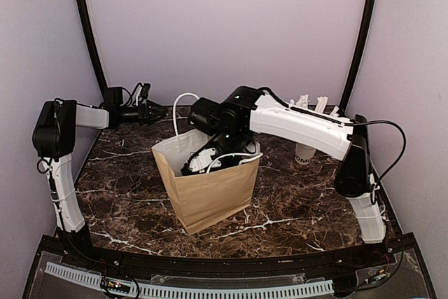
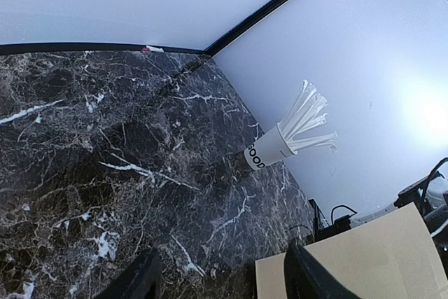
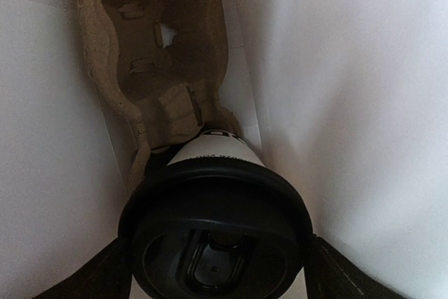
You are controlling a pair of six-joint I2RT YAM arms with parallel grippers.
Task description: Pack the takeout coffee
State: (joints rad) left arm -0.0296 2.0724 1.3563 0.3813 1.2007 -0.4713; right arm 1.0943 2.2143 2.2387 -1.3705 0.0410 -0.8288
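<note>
Down in paper bag (image 1: pixel 210 190), R gripper (image 3: pixel 217 265) flanking takeout coffee (image 3: pixel 217 225), grip unclear, L gripper (image 2: pixel 224 278) open.

The dark brown marble counter (image 1: pixel 294 208) carries white veining. The tan paper bag (image 1: pixel 210 197) is white inside. The small white paper cup (image 3: pixel 217 150) has dark lettering and a round black plastic lid (image 3: pixel 217 232).
</note>
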